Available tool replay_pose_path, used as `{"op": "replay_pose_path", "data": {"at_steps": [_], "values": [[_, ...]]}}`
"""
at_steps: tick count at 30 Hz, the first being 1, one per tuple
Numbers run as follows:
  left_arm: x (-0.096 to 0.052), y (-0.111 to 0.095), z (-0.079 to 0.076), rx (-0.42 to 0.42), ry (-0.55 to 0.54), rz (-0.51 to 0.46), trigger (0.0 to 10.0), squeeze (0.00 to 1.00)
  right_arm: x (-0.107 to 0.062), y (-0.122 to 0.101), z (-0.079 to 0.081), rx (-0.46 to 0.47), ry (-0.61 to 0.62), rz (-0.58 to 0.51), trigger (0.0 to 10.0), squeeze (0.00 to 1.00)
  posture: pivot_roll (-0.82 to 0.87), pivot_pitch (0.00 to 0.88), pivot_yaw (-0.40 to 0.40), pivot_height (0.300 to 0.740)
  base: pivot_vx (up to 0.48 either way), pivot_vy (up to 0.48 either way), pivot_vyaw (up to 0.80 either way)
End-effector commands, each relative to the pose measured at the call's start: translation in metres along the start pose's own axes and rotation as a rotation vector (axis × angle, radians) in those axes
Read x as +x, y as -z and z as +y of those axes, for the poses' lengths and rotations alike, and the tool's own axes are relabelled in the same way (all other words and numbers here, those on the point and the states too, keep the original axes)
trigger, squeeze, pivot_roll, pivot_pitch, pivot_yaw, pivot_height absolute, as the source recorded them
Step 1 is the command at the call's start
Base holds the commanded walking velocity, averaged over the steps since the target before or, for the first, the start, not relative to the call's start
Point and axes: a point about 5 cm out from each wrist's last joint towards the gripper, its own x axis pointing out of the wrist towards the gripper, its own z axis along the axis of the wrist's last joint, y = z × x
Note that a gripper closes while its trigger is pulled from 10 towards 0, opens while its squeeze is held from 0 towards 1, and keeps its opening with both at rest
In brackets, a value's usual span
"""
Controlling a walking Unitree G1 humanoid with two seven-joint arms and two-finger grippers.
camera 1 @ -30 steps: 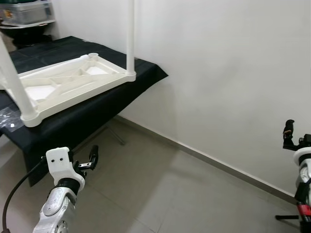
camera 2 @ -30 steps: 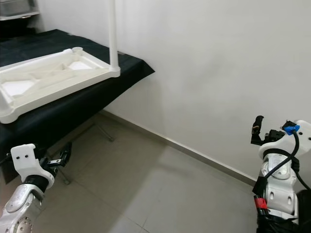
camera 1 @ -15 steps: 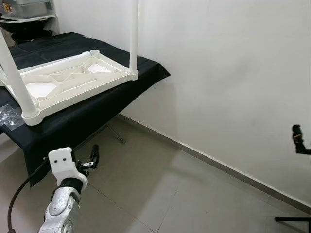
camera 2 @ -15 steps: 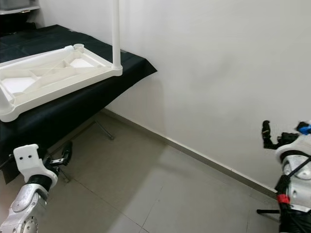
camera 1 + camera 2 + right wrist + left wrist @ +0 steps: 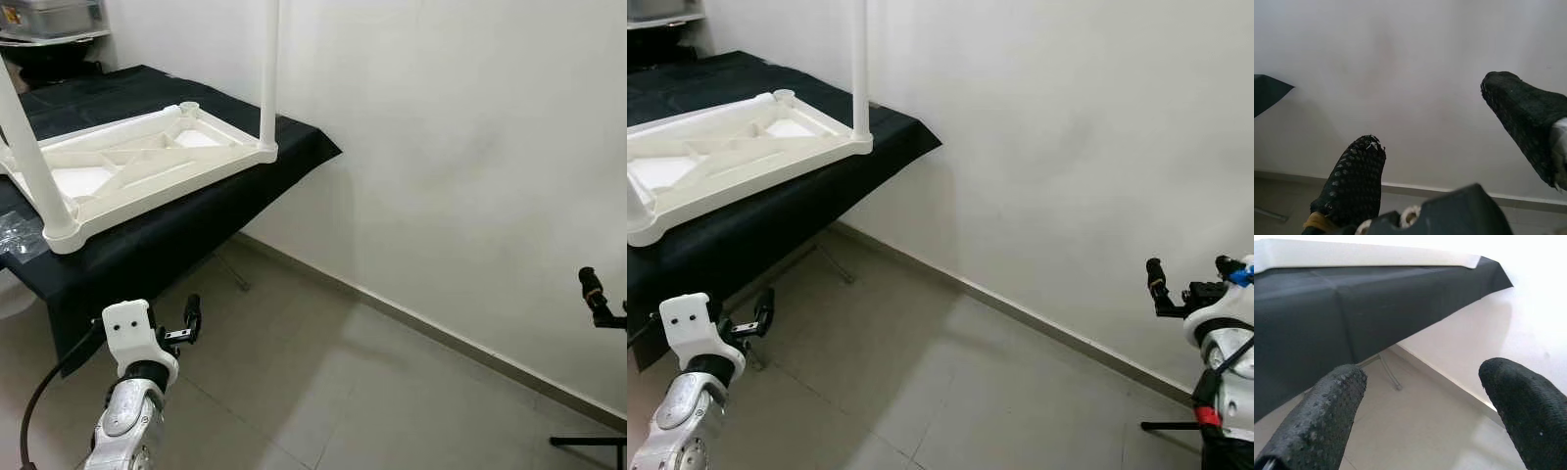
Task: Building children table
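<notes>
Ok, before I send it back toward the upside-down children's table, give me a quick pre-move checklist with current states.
1. Left gripper empty, fingers apart: ok.
2. Right gripper empty, fingers apart: ok.
3. White children's table lies upside down on the black-draped table: ok.
4. Legs fitted: not ok; two legs stand in corner sockets, the near-wall socket is bare, the fourth corner is out of view.
5. Spare legs within reach: cannot tell.
6. Grippers near the work: not ok, both hang over the floor.

No writing, label, brand or number can be read anywhere here, neither on the white plastic nor the wall.
</notes>
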Motion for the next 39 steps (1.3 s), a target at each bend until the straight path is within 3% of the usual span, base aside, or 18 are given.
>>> {"op": "replay_pose_path", "data": {"at_steps": [1, 39], "values": [[0.000, 0.004, -0.004, 0.008, 0.009, 0.011, 10.0, 0.00, -0.001, 0.001, -0.003, -0.019, 0.011, 0.002, 10.0, 0.00, -0.13, 0.002, -0.118, 0.740, 0.000, 0.000, 0.00], [-0.004, 0.008, 0.003, 0.035, 0.016, 0.048, 10.0, 0.00, -0.005, 0.014, 0.015, 0.014, -0.040, 0.028, 10.0, 0.00, -0.11, 0.026, -0.089, 0.740, 0.000, 0.000, 0.00]]}}
